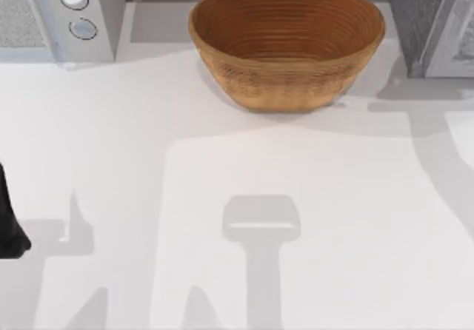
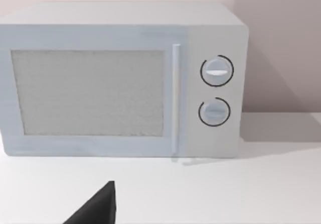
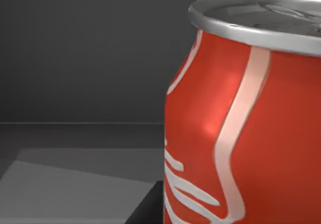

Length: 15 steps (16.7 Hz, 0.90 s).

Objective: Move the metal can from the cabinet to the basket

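The metal can is red with white script and a silver top. It stands upright, very close in the right wrist view, on the grey floor inside the dark cabinet. A dark edge of my right gripper shows just beside the can's base. In the top view the cabinet stands at the back right. The brown woven basket sits at the back centre with nothing inside. My left gripper is parked at the table's left edge.
A white microwave with two round knobs stands at the back left, and it faces the left wrist camera. Arm shadows fall across the bare white table in front of the basket.
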Motion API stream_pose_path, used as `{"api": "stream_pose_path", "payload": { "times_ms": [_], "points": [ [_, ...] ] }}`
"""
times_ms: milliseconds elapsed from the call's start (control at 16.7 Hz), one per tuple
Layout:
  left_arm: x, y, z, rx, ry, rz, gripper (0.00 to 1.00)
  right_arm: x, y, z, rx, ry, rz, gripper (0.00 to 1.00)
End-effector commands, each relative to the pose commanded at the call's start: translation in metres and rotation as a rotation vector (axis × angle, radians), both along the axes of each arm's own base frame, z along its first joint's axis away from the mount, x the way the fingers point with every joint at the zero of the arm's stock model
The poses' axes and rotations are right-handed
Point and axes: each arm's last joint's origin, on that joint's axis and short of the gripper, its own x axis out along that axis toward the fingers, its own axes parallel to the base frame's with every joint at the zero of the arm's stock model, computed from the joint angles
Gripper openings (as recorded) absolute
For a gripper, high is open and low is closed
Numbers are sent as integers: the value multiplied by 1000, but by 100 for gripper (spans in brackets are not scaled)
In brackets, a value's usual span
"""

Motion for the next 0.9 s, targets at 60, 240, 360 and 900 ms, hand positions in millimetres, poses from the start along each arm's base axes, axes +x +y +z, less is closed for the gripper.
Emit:
{"api": "stream_pose_path", "payload": {
  "times_ms": [60, 240, 360, 900],
  "points": [
    [0, 0, 0, 0, 0, 0, 100, 3, 1, -2, -2, 9, -2, 0],
    [0, 0, 0, 0, 0, 0, 100, -2, -2, -3, 4, -6, -2, 0],
    [0, 0, 0, 0, 0, 0, 100, -9, -8, -7, 12, -29, -2, 0],
    [0, 0, 0, 0, 0, 0, 100, -29, -29, -132, -4, 16, -2, 0]
  ]
}}
